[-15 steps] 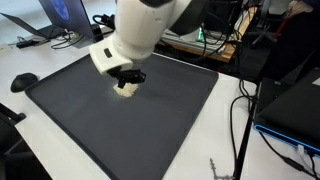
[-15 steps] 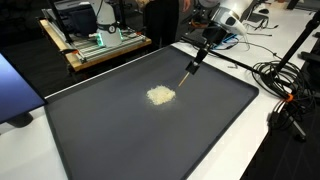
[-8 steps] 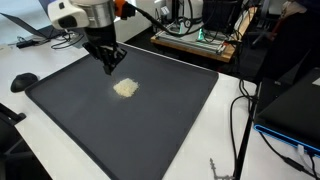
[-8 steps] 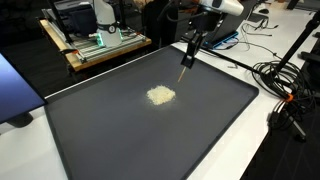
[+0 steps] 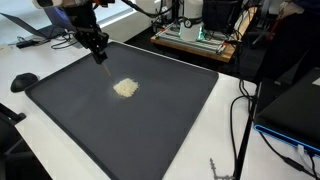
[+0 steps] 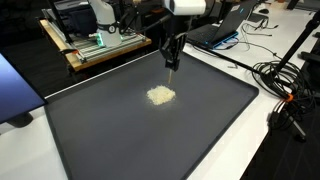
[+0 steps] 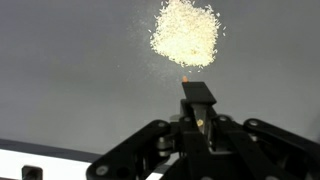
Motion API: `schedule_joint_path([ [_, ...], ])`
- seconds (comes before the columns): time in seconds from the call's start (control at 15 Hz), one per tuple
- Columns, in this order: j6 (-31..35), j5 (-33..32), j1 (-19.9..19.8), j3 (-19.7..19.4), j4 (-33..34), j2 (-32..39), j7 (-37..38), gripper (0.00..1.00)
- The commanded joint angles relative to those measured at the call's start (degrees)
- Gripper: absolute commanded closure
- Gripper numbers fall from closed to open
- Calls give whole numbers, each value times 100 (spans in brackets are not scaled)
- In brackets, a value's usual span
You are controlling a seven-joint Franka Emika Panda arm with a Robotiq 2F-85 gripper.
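A small pile of pale yellow crumbs (image 5: pixel 125 88) (image 6: pixel 160 95) (image 7: pixel 186 33) lies near the middle of a large dark mat (image 5: pixel 150 135) (image 6: pixel 150 140) (image 7: pixel 60 70). My gripper (image 5: pixel 95 43) (image 6: pixel 173 45) (image 7: pixel 197 108) hangs above the mat just beyond the pile. It is shut on a thin tan stick-like tool (image 6: pixel 172 62) (image 7: pixel 197 92) that points down at the mat. The tool's tip sits a short way from the pile's edge and is not touching the crumbs. A tiny orange speck shows at the tip in the wrist view.
The mat lies on a white table (image 5: pixel 235 140) (image 6: pixel 260 140). A laptop (image 5: pixel 60 14) and a black round object (image 5: pixel 23 81) sit beside it. A wooden cart with electronics (image 6: pixel 100 42) (image 5: pixel 195 35) stands behind, and cables (image 6: pixel 285 85) (image 5: pixel 240 110) trail along one side.
The arm has swung sideways along the far part of the mat, carrying the tool with it. The crumb pile has not moved.
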Motion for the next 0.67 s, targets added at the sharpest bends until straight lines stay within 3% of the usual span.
schedule_joint_path([
  [0.0,311,1016,-496,34,-512,-342,-953,97],
  [0.47,128,2735,-1297,-22,-635,-270,-2657,97],
  [0.53,167,2354,-1037,-167,-453,-162,-2266,88],
  [0.6,155,2511,-1110,-182,-487,-162,-2439,88],
])
